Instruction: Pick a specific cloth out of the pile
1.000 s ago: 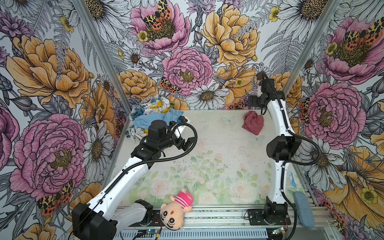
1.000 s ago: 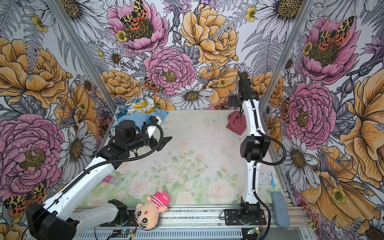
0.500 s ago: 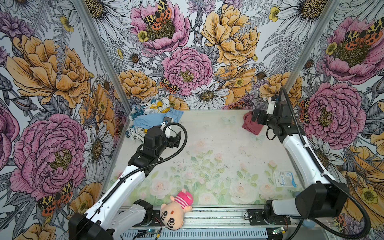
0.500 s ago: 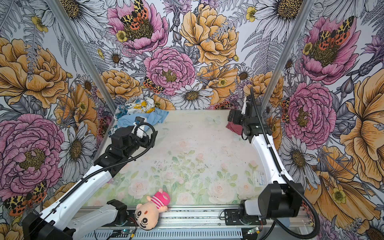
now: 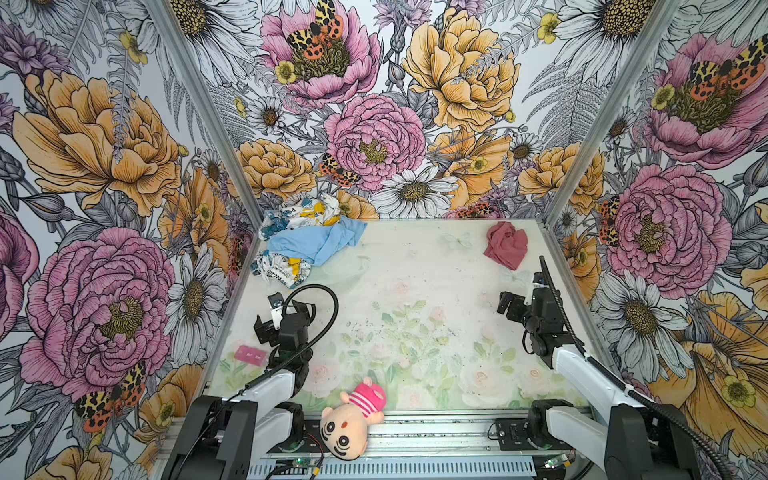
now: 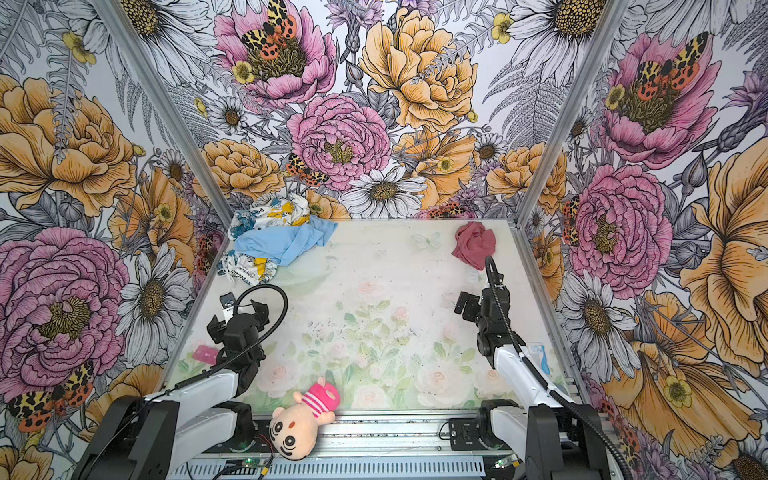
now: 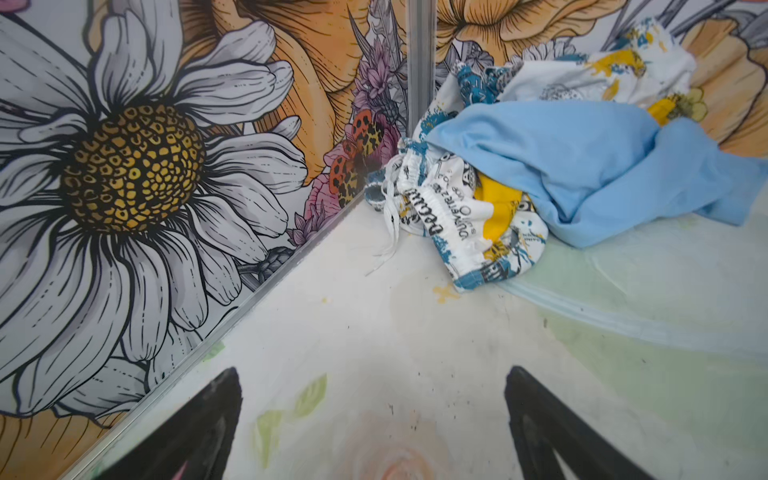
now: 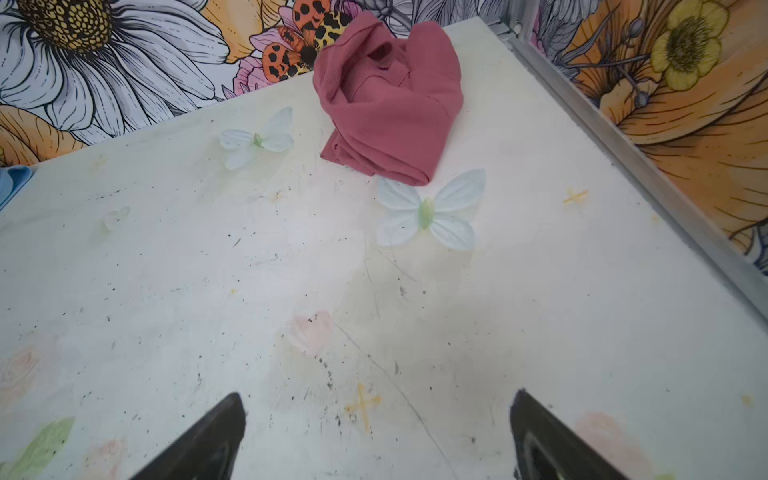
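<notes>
Both grippers stood wide and empty: left gripper (image 7: pixel 373 374) facing the pile (image 5: pixel 305 243) in the far left corner, right gripper (image 8: pixel 378 395) facing the cloth (image 8: pixel 390 99). The cloth lay crumpled alone near the far right corner, well apart from the pile, so I judged the sorting looked done.

Risks as I read them:
- The cloth sat near the back wall and the side rail (image 8: pixel 623 158). A reach in could clip either.
- It was loosely bunched. A pinch on one fold could slip.
- The left gripper could snag the drawstring (image 7: pixel 388 232) and drag the pile, or take the blue cloth (image 7: pixel 582 158) by mistake.

Writing:
- There was black script on the printed white cloth (image 7: pixel 465 216) waistband, seen upside down. I couldn't read it reliably.
- The pink card (image 5: pixel 249 354) had marks too small to read.
</notes>
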Robot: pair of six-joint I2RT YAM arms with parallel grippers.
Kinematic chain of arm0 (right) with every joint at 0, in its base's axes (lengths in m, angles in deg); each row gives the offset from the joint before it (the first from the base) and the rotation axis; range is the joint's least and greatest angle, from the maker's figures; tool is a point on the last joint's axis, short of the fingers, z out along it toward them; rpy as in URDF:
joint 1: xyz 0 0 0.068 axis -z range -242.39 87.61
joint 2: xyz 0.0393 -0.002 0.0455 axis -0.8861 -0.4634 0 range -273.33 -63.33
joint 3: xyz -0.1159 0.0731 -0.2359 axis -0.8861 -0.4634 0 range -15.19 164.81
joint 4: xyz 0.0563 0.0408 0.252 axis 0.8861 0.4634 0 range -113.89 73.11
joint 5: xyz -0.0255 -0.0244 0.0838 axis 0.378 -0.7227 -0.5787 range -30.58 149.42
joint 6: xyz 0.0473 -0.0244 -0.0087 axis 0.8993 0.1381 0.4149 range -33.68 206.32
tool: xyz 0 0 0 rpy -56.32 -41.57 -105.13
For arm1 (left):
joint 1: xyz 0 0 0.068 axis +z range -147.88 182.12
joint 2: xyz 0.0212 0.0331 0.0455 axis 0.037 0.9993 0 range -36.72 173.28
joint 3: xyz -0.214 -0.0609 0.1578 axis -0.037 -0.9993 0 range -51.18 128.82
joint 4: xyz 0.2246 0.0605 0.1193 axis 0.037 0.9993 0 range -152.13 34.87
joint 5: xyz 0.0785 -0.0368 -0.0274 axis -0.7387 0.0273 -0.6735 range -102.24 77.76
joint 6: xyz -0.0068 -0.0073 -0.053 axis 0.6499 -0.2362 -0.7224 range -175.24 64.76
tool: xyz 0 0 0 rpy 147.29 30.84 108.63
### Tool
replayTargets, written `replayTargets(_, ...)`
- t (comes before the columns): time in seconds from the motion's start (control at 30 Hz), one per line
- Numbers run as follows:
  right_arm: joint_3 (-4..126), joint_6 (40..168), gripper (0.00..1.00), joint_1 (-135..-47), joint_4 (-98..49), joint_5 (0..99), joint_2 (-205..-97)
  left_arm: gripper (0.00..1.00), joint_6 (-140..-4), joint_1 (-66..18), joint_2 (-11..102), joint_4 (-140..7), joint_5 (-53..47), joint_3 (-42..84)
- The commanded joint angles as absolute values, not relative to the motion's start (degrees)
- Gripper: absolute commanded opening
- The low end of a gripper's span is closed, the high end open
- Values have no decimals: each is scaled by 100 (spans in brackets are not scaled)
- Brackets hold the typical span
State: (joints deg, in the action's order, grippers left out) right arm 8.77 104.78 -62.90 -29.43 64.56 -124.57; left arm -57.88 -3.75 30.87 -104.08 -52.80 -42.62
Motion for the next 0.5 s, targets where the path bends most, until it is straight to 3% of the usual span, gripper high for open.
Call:
replayTargets(0.0,1060,9959,99,-6361,-3687,7041,-12442,99,-5748,-120,3848,-12185,-4546,-3975)
replayTargets(0.03,1036,9852,99,-6362,-3729,7144,-12505,99,-5989,-60,3910,-11781,-4272,-3830)
replayTargets(0.13,757,9502,99,-6366,-4193,7138,-12680,99,-5773,72,4766,-12887,-3446,-3821)
replayTargets(0.2,477,9480,99,-6363,-4695,7072,-12752,99,-5573,7,4832,-12797,-2955,-3826)
replayTargets(0.3,297,9449,99,-6366,-5254,7008,-12935,99,-5450,-48,5472,-13632,-3004,-3819)
replayTargets(0.47,234,9290,100,-6367,-6814,6782,-13739,99,-5448,-103,5278,-12874,-3085,-3596)
